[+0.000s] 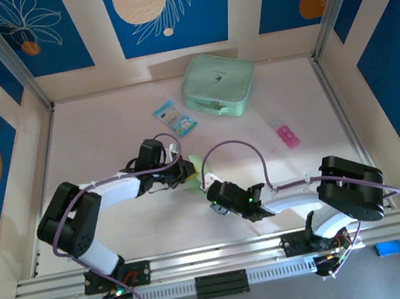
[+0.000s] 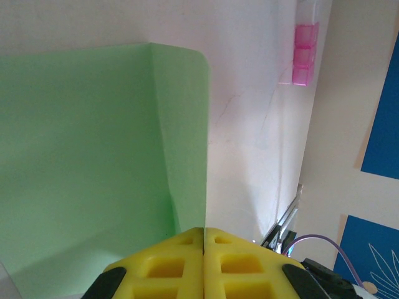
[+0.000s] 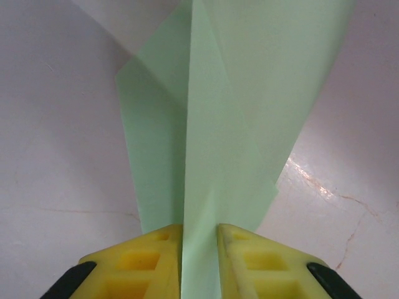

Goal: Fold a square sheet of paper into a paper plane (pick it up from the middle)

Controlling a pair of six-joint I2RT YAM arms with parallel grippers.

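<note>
The square sheet of paper (image 1: pixel 194 167), pale green and creased, stands lifted off the table between my two grippers near the middle. In the left wrist view the paper (image 2: pixel 81 156) spreads to the left, and one folded edge runs straight into the seam of my left gripper (image 2: pixel 204 232), whose yellow fingers are pressed together on it. In the right wrist view a folded strip of the paper (image 3: pixel 218 124) passes between the fingers of my right gripper (image 3: pixel 199 227), which stand a narrow gap apart around it. From above, my left gripper (image 1: pixel 187 171) and my right gripper (image 1: pixel 208 186) almost meet.
A mint-green zip case (image 1: pixel 217 83) lies at the back of the table. A small blue-and-white packet (image 1: pixel 175 117) sits just left of it. A pink and clear block (image 1: pixel 286 133) lies to the right, and it is also in the left wrist view as the pink block (image 2: pixel 305 53).
</note>
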